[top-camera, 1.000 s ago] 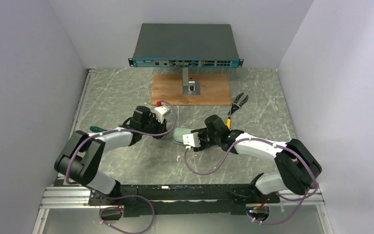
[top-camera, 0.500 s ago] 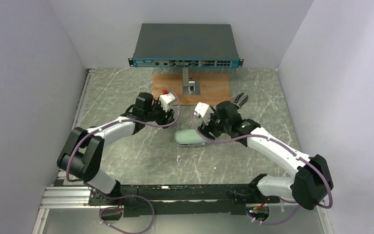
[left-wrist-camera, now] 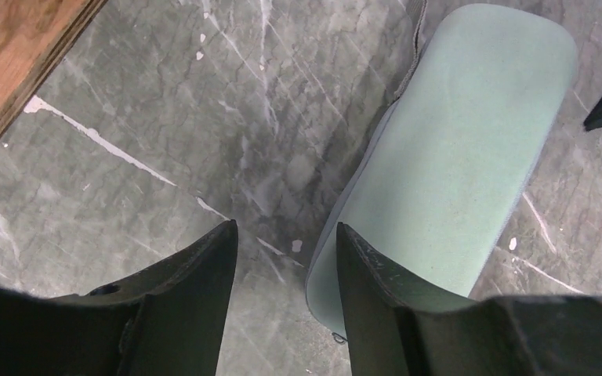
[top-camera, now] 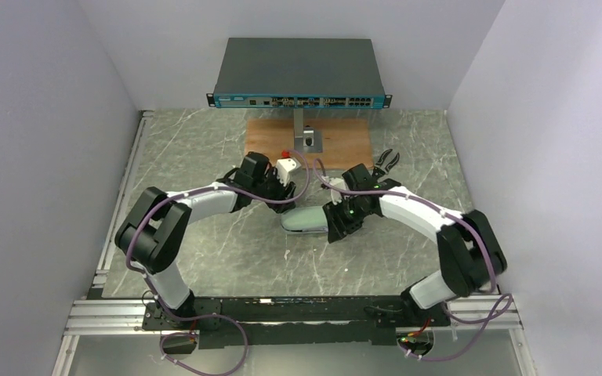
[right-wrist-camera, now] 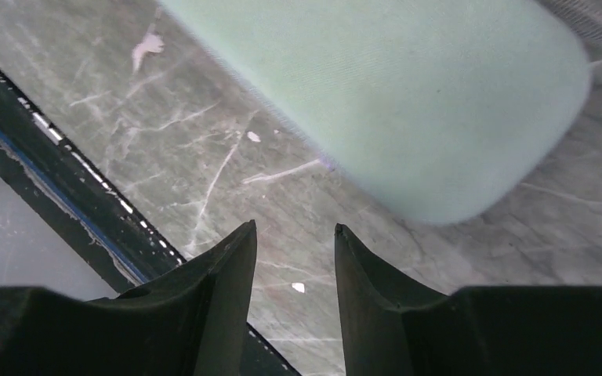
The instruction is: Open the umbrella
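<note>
Crosswise, long axis left-right, pale green case (top-camera: 306, 220) beside left tool (left-wrist-camera: 286, 229) and right tool (right-wrist-camera: 295, 229), both parted, empty

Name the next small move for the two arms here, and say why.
Probably shift the left gripper over the end of the pale grey-green oval fabric case and close. Both it and the right gripper stand open and empty beside the closed case; no umbrella shows.
</note>
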`<state>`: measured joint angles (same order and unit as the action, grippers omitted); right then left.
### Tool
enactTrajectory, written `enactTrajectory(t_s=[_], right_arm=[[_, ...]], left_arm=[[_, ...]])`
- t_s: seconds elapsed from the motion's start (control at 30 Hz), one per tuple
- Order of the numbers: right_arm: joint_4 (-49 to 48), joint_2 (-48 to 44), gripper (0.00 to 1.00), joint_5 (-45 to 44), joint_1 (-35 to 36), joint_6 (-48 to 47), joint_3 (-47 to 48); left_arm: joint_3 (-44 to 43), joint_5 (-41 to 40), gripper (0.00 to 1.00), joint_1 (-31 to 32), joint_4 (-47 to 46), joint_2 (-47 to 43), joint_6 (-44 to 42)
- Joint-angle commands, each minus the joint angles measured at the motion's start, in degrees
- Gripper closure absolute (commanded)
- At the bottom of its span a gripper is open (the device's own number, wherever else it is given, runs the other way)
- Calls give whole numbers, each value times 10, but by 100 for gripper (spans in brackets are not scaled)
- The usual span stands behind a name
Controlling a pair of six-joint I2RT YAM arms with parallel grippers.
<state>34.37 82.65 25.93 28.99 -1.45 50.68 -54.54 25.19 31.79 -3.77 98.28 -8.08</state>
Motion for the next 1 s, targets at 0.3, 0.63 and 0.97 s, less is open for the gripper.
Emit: enactTrajectory(t_s=[0.3,0.63,0.97], right_arm=[[-49,126,48,-42,-46,-9,100],[-55,119,24,79,-105,-3,108],[-66,36,12,168,-126,174,29]], left_arm=[[91,33,53,18,-2,-75,44],[122,34,52,23,-17,-120,77],[265,-53,33,30,-79,-291,130]])
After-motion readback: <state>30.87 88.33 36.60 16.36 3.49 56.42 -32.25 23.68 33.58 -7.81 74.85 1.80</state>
